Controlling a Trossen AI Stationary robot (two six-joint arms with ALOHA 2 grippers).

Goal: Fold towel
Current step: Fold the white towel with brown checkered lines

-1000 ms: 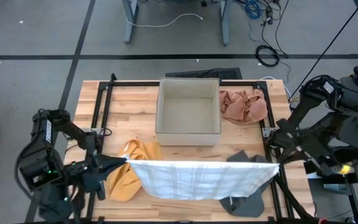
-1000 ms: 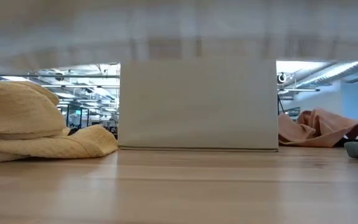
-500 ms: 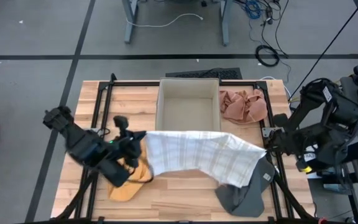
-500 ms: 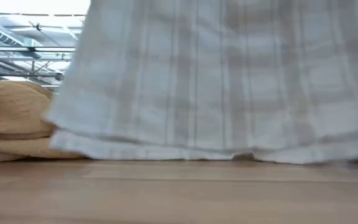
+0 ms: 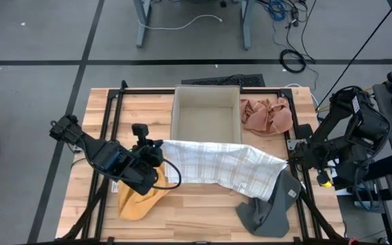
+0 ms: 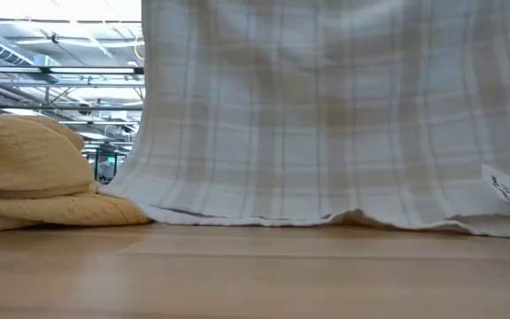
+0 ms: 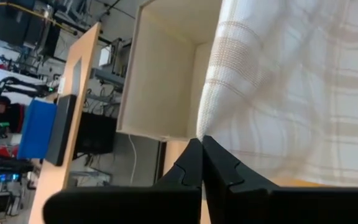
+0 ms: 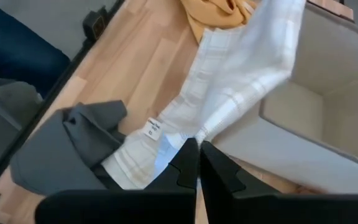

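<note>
The white plaid towel (image 5: pixel 213 163) is stretched between my two grippers in front of the open beige box (image 5: pixel 206 122). My left gripper (image 5: pixel 159 148) is shut on its left end and my right gripper (image 5: pixel 290 162) on its right end. The towel hangs as a sheet, with its lower hem (image 6: pixel 326 217) resting on the wooden table (image 6: pixel 255 275). A small label (image 6: pixel 506 188) shows near its right lower corner. My left gripper pinches the towel's upper left corner (image 7: pixel 207 127) between its two shut fingers (image 7: pixel 194 163), slanting down from the table's left. The cloth runs taut away from the hold. My right gripper pinches the towel's upper right corner (image 8: pixel 202 133) between its shut fingers (image 8: pixel 187 160), slanting down from the table's right. The cloth hangs below, its hem on the table.
A yellow cloth (image 5: pixel 138 197) lies crumpled at the near left, partly under my left arm. A grey cloth (image 5: pixel 267 211) lies at the near right, under the towel's right end. A pink cloth (image 5: pixel 267 116) lies right of the box. A black frame (image 5: pixel 114 102) borders the table.
Both grippers have carried the towel from the table's near edge toward the box and sunk. My left gripper swung far toward the far edge and the right; the right moved little. The towel, earlier hanging clear, now has its hem on the table.
</note>
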